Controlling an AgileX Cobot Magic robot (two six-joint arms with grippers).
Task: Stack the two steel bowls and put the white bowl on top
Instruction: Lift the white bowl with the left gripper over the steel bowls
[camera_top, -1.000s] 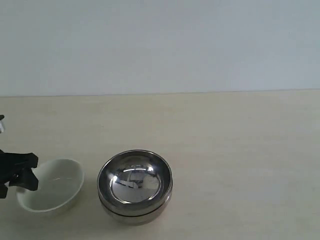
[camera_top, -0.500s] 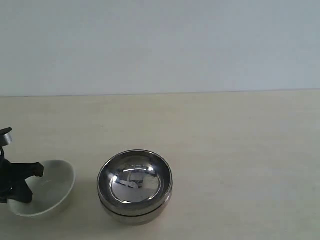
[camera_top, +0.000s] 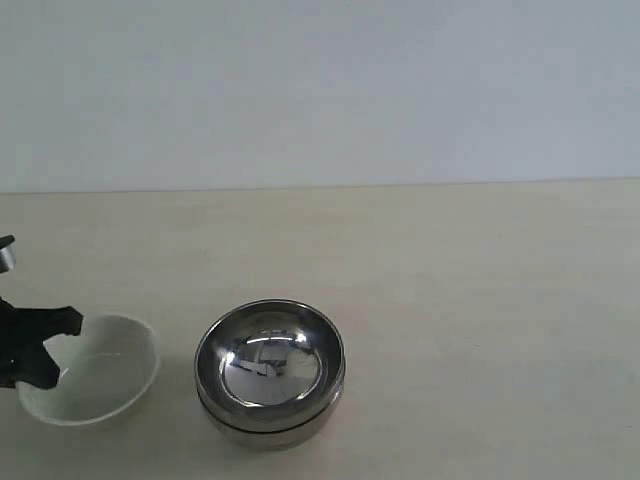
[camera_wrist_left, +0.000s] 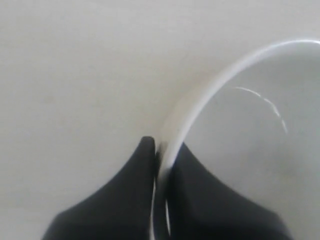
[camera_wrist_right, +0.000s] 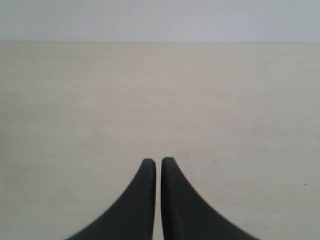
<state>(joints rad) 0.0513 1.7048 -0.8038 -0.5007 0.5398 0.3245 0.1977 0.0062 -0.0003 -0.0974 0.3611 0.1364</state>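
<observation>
The two steel bowls (camera_top: 270, 372) stand nested one inside the other at the front middle of the table, shiny and upright. To their left the white bowl (camera_top: 95, 372) sits tilted, its near-left side raised. My left gripper (camera_top: 40, 350) is shut on the white bowl's rim (camera_wrist_left: 172, 135), one finger inside the bowl and one outside. The bowl's plain glossy inside (camera_wrist_left: 255, 150) fills much of the left wrist view. My right gripper (camera_wrist_right: 158, 162) is shut on nothing above bare table and does not show in the exterior view.
The pale wooden table (camera_top: 480, 300) runs back to a plain white wall (camera_top: 320, 90). Bare tabletop (camera_wrist_right: 160, 90) lies ahead of the right gripper and to the right of the steel bowls.
My left gripper has closed on the white bowl's rim. The bowl shifted a little left and tipped up on the gripper's side. The steel bowls have not moved.
</observation>
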